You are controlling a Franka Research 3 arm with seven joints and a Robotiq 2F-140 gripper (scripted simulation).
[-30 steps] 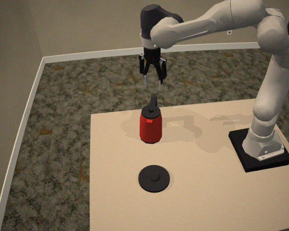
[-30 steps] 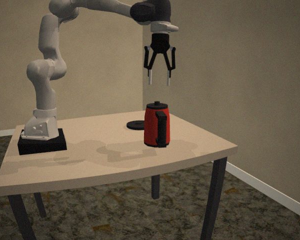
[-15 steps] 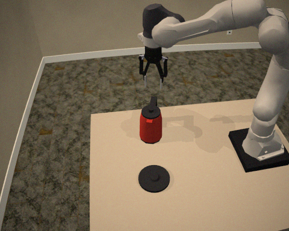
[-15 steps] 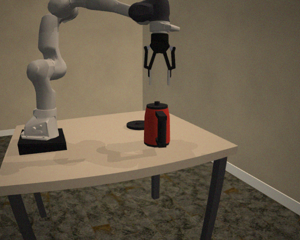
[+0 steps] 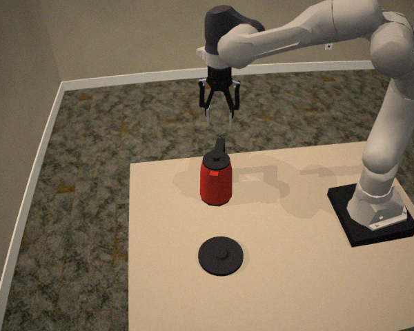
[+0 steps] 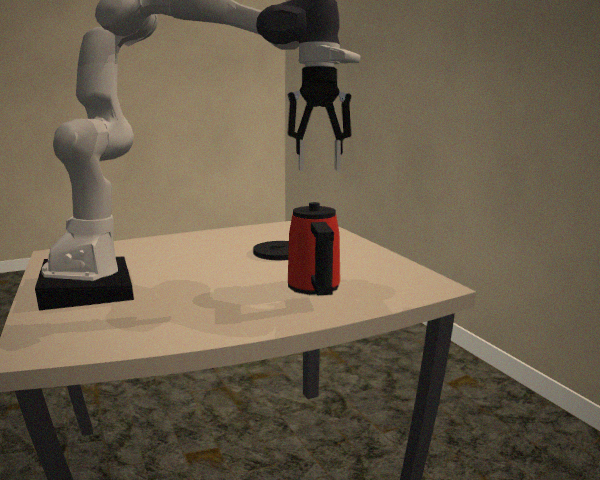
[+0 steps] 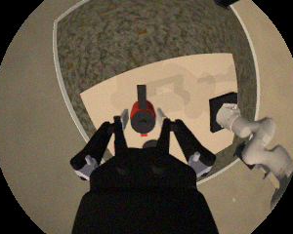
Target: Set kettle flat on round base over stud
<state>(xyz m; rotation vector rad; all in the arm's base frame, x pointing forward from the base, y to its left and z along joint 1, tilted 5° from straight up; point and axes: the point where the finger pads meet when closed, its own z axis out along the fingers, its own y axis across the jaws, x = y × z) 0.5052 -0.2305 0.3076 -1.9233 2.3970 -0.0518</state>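
Observation:
A red kettle (image 5: 215, 183) (image 6: 303, 253) (image 7: 142, 117) with a black lid and a black handle (image 6: 322, 257) (image 5: 219, 145) stands upright on the table (image 5: 307, 270) (image 6: 186, 310), near its edge. The black round base (image 5: 220, 255) (image 6: 271, 250) lies flat apart from the kettle, its stud (image 5: 221, 254) up. My gripper (image 5: 219, 122) (image 6: 318, 162) (image 7: 143, 113) hangs well above the kettle's handle side, pointing down. Its fingers stand partly open with nothing between them.
The arm's black mount (image 5: 372, 221) (image 6: 83, 291) stands on the table's other side. Beyond the kettle the table ends above a patterned floor (image 5: 93, 142). Walls with a white skirting (image 5: 128, 76) close the room.

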